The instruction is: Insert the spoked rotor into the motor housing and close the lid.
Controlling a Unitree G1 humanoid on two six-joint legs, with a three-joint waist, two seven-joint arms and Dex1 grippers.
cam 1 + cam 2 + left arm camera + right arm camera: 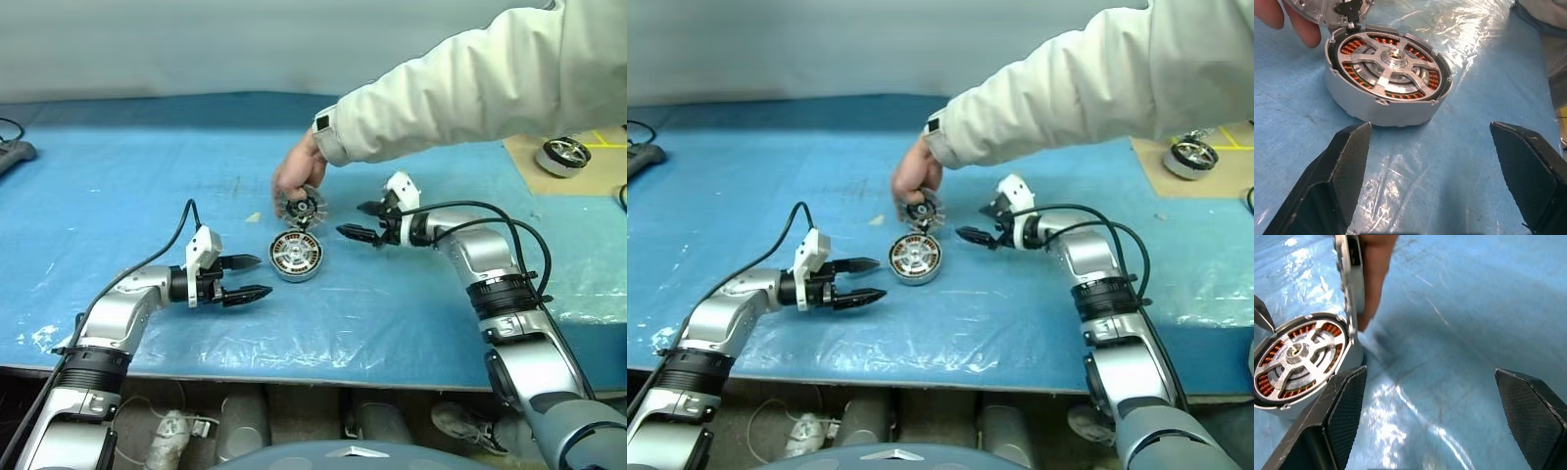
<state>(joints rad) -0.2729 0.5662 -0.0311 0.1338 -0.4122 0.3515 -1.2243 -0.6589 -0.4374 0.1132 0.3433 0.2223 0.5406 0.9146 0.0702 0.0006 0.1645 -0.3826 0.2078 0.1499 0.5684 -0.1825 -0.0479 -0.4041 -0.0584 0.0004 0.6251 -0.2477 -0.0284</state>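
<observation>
Left gripper [253,277]: nearest the table's front edge, just left of the motor housing [296,256], forearm low over the blue table cover [118,196], fingers level and aimed at the housing, spread wide, holding nothing.

Motor housing: upright on the cover, centre of the work area, open at the top. Spoked rotor [1392,68] seated inside, spokes over the copper-orange windings, just below the rim.

Right gripper [366,221]: right of the housing and slightly beyond it, apart from it, elbow bent, wrist turned inward, fingers pointing left toward the housing and tilted down, spread wide, empty.

Lid [301,207]: just behind the housing, raised on edge at the housing's far rim, finned face toward the camera, pinched by a person's hand [294,174]. Pale sleeve [460,88] reaching in from the far right, above the right gripper.

Second round metal part [563,155]: far right of the housing, on a tan board beyond the cover.
</observation>
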